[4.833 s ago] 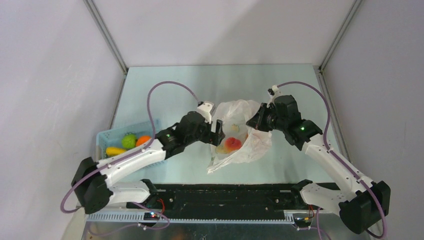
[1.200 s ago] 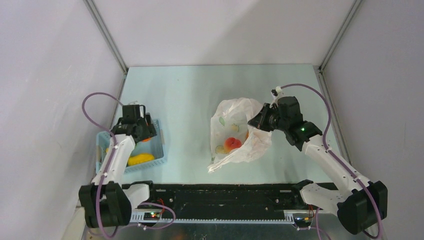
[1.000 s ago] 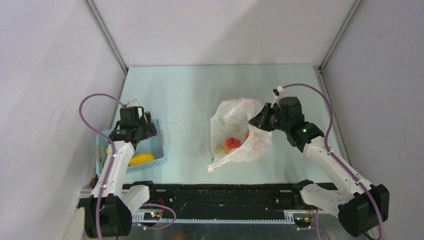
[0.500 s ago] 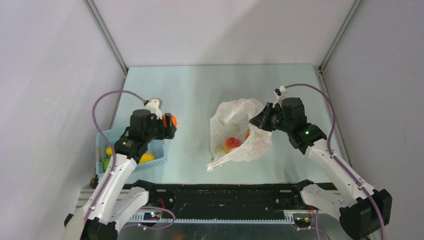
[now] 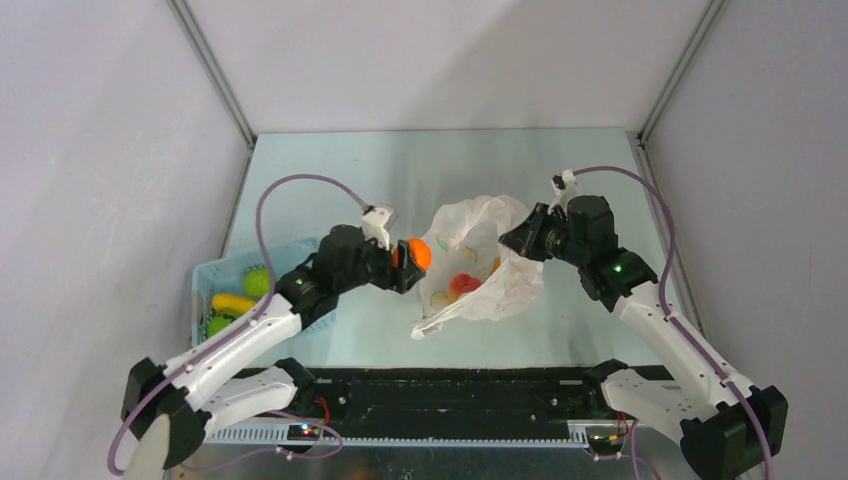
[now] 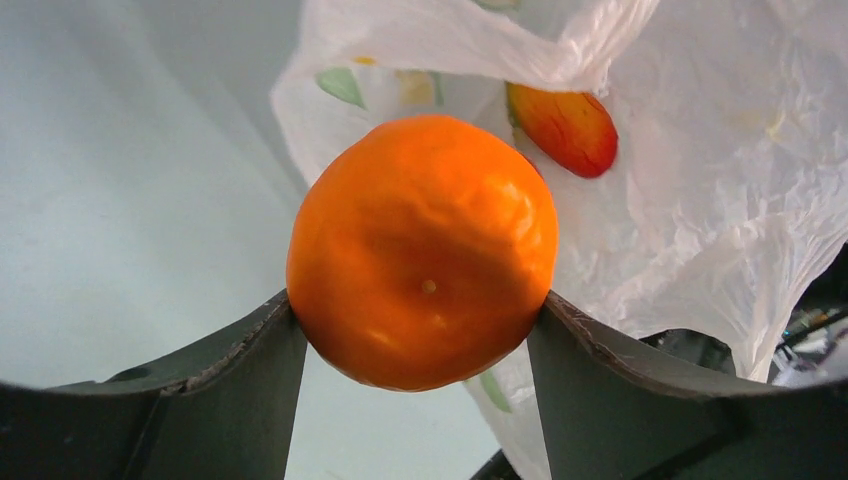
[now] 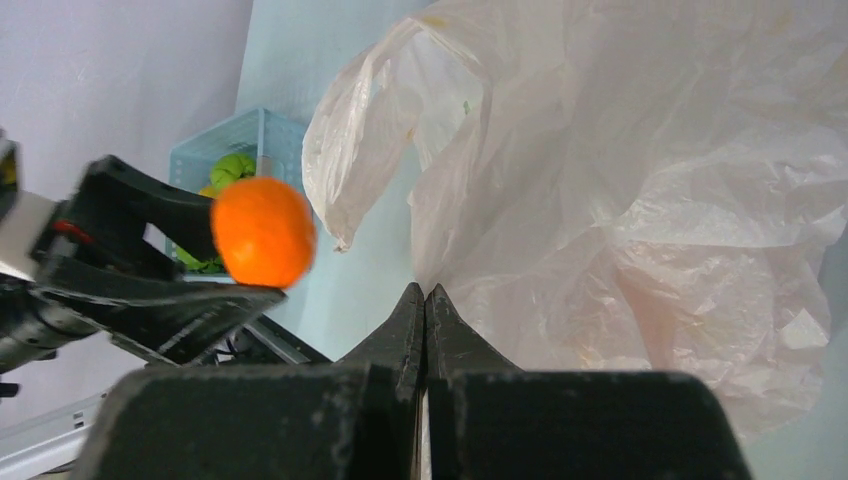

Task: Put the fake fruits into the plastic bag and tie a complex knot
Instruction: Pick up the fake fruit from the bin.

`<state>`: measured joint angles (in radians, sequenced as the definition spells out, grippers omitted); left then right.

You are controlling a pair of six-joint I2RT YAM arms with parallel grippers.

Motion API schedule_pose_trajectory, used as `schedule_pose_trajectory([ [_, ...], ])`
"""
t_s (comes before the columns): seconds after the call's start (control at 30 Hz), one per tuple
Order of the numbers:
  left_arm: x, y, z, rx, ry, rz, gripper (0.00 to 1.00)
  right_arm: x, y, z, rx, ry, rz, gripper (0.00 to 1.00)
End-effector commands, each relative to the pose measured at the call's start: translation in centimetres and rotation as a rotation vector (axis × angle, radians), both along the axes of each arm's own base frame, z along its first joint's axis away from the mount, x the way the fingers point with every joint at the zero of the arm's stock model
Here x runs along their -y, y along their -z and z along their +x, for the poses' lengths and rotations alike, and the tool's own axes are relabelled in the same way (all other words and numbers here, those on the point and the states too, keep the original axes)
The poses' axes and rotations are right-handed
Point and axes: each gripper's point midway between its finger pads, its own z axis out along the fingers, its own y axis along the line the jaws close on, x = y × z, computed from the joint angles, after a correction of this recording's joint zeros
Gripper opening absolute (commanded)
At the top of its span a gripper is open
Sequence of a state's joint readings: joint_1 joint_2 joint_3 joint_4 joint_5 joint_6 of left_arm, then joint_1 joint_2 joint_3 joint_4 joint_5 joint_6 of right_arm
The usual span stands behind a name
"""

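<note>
Fingers [image 6: 235, 385] of your left gripper [image 6: 415, 300] stand wide apart, clamped on both sides of a round orange fruit [image 6: 422, 250]. That fruit hangs at 9 o'clock of the plastic bag [image 5: 485, 295], just beside its open rim. Your right gripper [image 5: 512, 238] has its fingers pressed fully together, pinching the bag's edge at the bag's 1 o'clock and holding the mouth up. A red-peach fruit [image 5: 463, 286] lies inside the bag. The bag rests on the table [image 5: 340, 180], right of centre. The blue basket [image 5: 208, 272] is well apart at 9 o'clock by the table's left edge. It holds a green fruit [image 5: 258, 281] and a long yellow fruit [image 5: 232, 303].
</note>
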<state>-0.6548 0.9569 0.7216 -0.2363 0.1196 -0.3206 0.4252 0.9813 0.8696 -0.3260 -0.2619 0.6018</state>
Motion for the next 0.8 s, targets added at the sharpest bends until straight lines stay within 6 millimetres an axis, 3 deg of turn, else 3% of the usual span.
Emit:
schedule_pose_trajectory([
  [0.0,3.4,0.3,-0.1,-0.018,0.054,-0.093,0.61,-0.1,-1.7,0.1,0.073,-0.015,0.019,0.0],
  [0.33,7.9,4.7,-1.7,-0.129,0.199,-0.031,0.61,-0.1,-1.8,0.1,0.08,-0.014,0.013,0.0],
  [0.57,11.1,3.2,-0.2,-0.072,0.212,-0.091,0.61,-0.3,-2.0,-0.1,0.093,-0.028,0.012,0.0],
  [0.77,11.6,1.4,2.9,-0.002,0.095,-0.106,0.61,-0.4,-2.1,-0.3,0.106,-0.031,0.015,0.0],
])
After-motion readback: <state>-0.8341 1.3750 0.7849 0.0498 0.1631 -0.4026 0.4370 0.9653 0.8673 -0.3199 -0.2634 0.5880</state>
